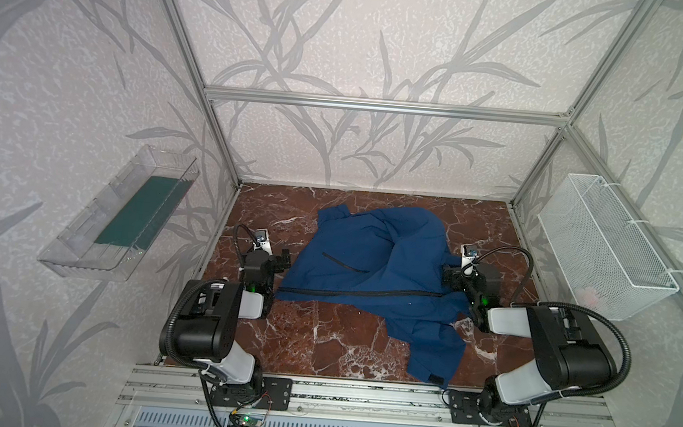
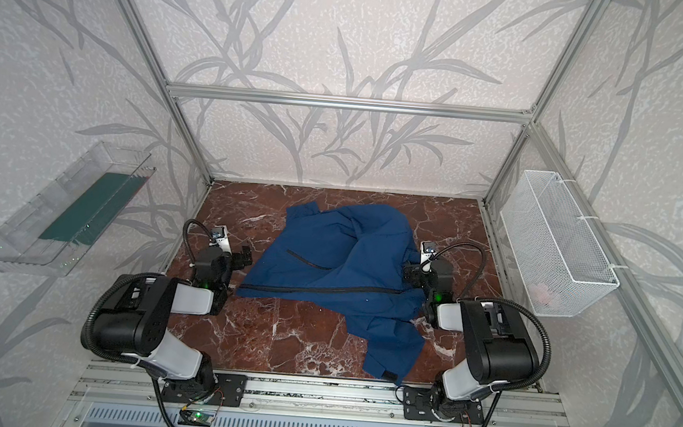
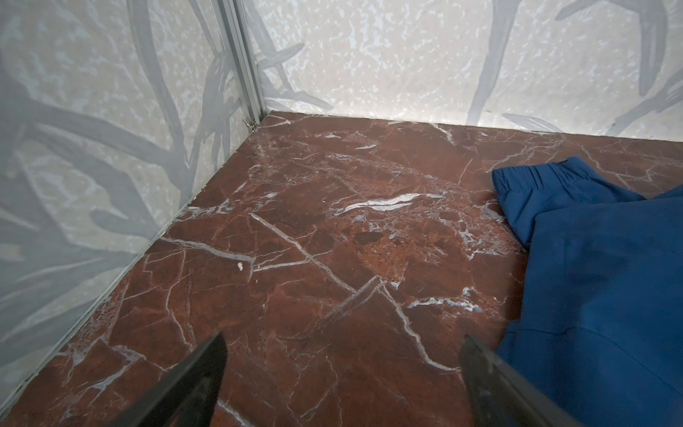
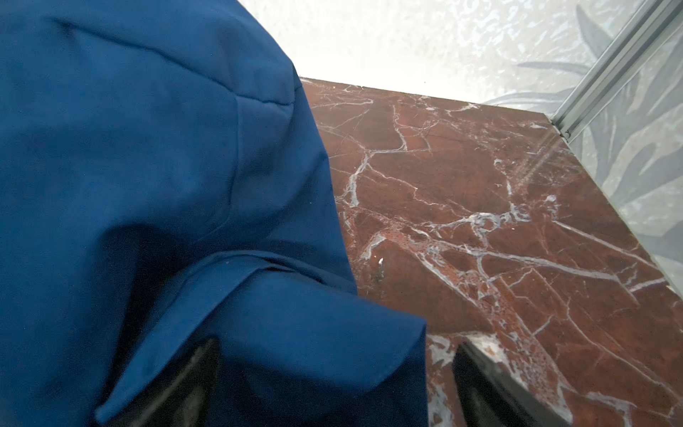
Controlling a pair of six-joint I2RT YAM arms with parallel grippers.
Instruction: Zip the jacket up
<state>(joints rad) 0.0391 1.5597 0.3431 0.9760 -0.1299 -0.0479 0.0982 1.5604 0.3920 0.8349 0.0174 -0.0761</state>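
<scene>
Top views both show you the big dark-blue cloth jacket [image 1: 390, 260] [image 2: 349, 257]. It lies crumpled in the middle of the red-brown marble desk [image 1: 321, 338]. A thin black zipper line [image 1: 367, 293] runs across it from side to side. You cannot tell if its two halves are joined. A tiny white speck [image 1: 407, 304] below the zipper is too small to read.

One sleeve reaches to the front edge of the desk and ends in a small black tab [image 1: 435, 379].

In the left wrist view, your left jaws are spread wide over bare desk and hold nothing. The jacket edge is just beside one black finger [image 3: 491, 384].

In the right wrist view, your right jaws are spread wide too. A blue fold lies between them and hides part of one finger [image 4: 177, 380], but they are not squeezing it.

Something pale [image 1: 589, 296] sits in the white wire basket [image 1: 604, 243] on the side wall. It is too blurry to name.
</scene>
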